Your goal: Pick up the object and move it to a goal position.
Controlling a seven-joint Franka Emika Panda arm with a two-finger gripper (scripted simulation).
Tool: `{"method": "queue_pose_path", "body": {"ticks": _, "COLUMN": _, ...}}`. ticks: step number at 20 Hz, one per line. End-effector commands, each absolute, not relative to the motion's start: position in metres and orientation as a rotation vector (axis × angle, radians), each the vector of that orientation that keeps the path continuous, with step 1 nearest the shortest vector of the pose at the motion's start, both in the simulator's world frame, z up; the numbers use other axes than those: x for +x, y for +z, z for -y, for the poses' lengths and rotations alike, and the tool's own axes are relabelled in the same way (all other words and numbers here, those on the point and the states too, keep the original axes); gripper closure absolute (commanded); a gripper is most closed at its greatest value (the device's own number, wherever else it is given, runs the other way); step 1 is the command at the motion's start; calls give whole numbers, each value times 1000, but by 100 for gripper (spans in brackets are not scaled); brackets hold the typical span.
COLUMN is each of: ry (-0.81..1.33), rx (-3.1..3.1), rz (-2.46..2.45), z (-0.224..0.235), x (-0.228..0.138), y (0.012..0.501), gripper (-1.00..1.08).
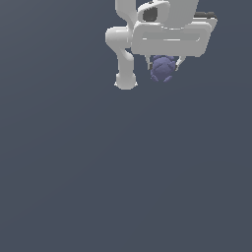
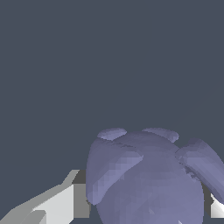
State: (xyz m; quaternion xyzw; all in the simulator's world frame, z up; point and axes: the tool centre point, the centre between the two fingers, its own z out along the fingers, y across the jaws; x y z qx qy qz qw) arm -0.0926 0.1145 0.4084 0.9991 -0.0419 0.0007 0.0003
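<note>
The object (image 1: 162,69) is a small bluish-purple knobbly blob, seen near the top of the exterior view just under the white hand. My gripper (image 1: 163,65) is shut on it, one short finger on each side. In the wrist view the object (image 2: 148,179) fills the lower part of the picture, its rounded lobes bulging between a white and grey finger (image 2: 65,201) on one side and a sliver of the other finger (image 2: 216,208) at the picture's edge. No goal marker shows in either view.
The white arm (image 1: 124,49) hangs down at the exterior view's left of the gripper, its rounded end (image 1: 126,81) level with the object. Plain dark grey-blue ground (image 1: 123,172) lies all around.
</note>
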Motion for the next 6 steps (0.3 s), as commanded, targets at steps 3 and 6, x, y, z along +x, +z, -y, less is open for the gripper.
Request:
{"method": "queue_pose_path", "body": {"ticks": 3, "ry": 0, "rx": 3138, "rz": 132, "z": -119, "x": -97, "y": 421, "gripper": 108}}
{"method": "queue_pose_path", "body": {"ticks": 6, "ry": 0, "rx": 3138, "rz": 132, "z": -120, "x": -97, "y": 424, "gripper": 108}}
